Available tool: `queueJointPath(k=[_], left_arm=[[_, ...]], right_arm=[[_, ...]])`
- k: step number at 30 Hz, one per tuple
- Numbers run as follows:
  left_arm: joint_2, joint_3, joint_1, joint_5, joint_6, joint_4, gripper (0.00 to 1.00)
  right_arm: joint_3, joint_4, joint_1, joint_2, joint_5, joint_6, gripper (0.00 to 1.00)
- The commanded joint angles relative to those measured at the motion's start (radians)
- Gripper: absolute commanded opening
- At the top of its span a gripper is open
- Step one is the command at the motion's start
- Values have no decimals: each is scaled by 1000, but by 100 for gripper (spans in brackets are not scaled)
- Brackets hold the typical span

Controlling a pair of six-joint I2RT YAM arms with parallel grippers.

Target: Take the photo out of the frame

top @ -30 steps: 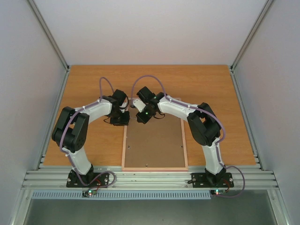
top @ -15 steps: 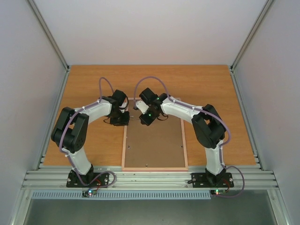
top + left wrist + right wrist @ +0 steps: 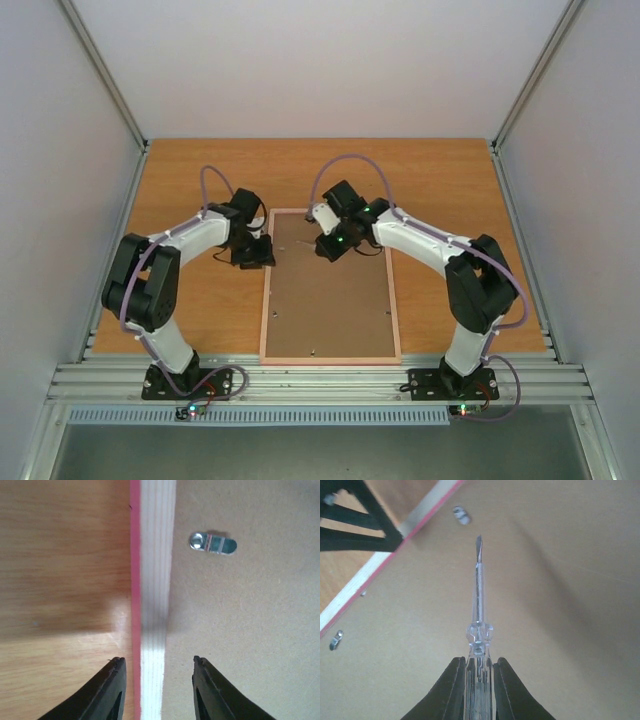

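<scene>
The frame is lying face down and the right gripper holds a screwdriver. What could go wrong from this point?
1. The screwdriver tip is short of the metal clip; it may slip and scratch the backing board.
2. The left gripper stands open over the frame rim, so the frame may slide when pushed.

The white-and-black left arm reaches forward from its base, elbow bent outward and wrist turned inward. Its black two-finger left claw points straight down, fingers parted. The matching right arm mirrors this pose. Its black right claw is clamped on a clear-handled, flat-tipped screwdriver that sticks out ahead of its fingers.
</scene>
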State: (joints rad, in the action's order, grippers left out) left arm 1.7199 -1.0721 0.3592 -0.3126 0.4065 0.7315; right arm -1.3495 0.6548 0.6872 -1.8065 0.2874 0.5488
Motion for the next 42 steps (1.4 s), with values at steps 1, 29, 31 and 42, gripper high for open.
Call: queueJointPath(k=[1,29,31,42], left_arm=[[-23,-44,-42,-37,-5,18,39],[303,-412,-76,3,-72,105,51],[315,-418,-76,1,-71,106,50],[363,-433,-85,-17,-41,95,24]], right_arm=[[59,-56,-62,76,-11,-51,1],[191,-254,-261,70,-177,-282,1],[191,-254,-269,62,-184,-294,1],[200,-256,-278,81,-180,-290,1]])
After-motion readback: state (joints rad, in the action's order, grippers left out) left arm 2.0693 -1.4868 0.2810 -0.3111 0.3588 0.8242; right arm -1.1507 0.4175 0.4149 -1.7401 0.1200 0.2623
